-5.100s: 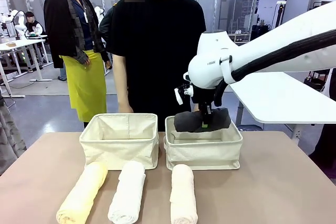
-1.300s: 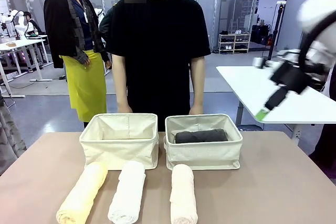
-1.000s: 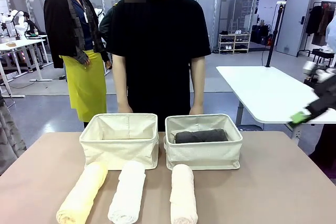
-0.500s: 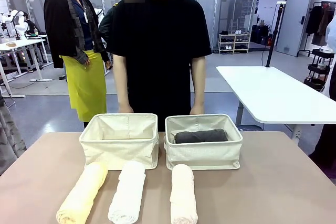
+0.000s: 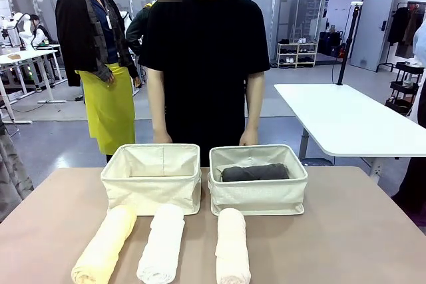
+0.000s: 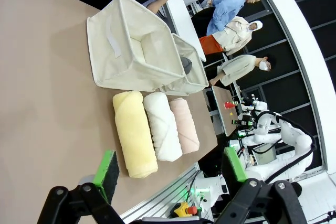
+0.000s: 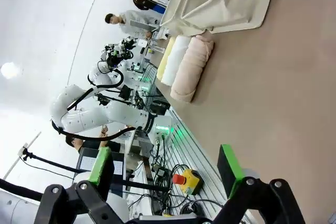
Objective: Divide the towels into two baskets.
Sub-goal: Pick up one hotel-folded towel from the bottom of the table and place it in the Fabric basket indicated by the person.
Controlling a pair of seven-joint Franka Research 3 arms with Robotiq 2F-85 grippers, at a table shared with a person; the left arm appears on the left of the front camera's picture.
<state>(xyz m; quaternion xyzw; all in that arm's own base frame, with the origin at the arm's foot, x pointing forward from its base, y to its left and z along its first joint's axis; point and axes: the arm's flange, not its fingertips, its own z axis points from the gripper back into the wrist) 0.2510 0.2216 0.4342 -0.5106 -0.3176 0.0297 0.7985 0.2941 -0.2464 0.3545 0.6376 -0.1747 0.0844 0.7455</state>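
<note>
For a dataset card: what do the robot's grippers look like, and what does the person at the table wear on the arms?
Both the left gripper and right gripper have black, angular linkage fingers with round pivot bolts, tipped by bright green pads. The person wears a black short-sleeved T-shirt.

The brown desk runs wide and bare along its right edge and near corners. A person in a black T-shirt stands square against the far edge, at its middle. Behind and to the right, off the desk, is a long white table, and beyond it a thin black stand rises from the floor. A low shelf rack sits against the back wall beside a grey door. Dark clothes hang at the room's far right. Below the desk's near edge, a yellow box with a red stop button lies among cables.
</note>
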